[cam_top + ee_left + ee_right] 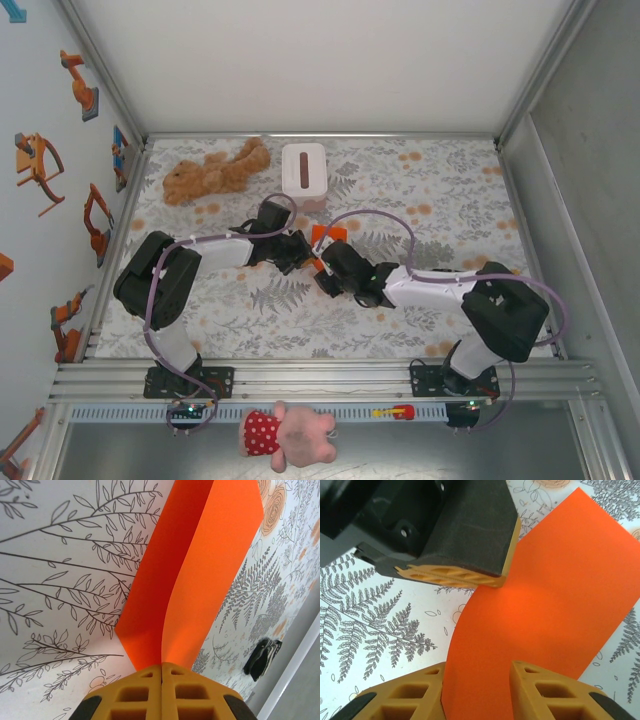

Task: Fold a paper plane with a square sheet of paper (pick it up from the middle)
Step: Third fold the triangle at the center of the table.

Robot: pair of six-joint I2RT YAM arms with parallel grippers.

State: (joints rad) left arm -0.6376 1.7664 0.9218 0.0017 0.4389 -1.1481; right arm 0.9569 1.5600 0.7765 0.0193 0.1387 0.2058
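Right wrist view showed the left tool (161, 669) pinching the square sheet of paper (200, 580) mid-surface (60, 580), curved but uncreased, the right tool (479, 667) spread around it; the folding seemingly all remained.

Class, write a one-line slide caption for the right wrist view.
Left tool pinches the orange sheet, which runs between the open fingers of the right tool.

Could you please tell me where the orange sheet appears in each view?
Top external: orange sheet centre frame, below the white tissue box.
Left wrist: orange sheet centre frame, rising from the left gripper.
Right wrist: orange sheet centre to right edge.
Shared landmark: the left gripper pinching it.
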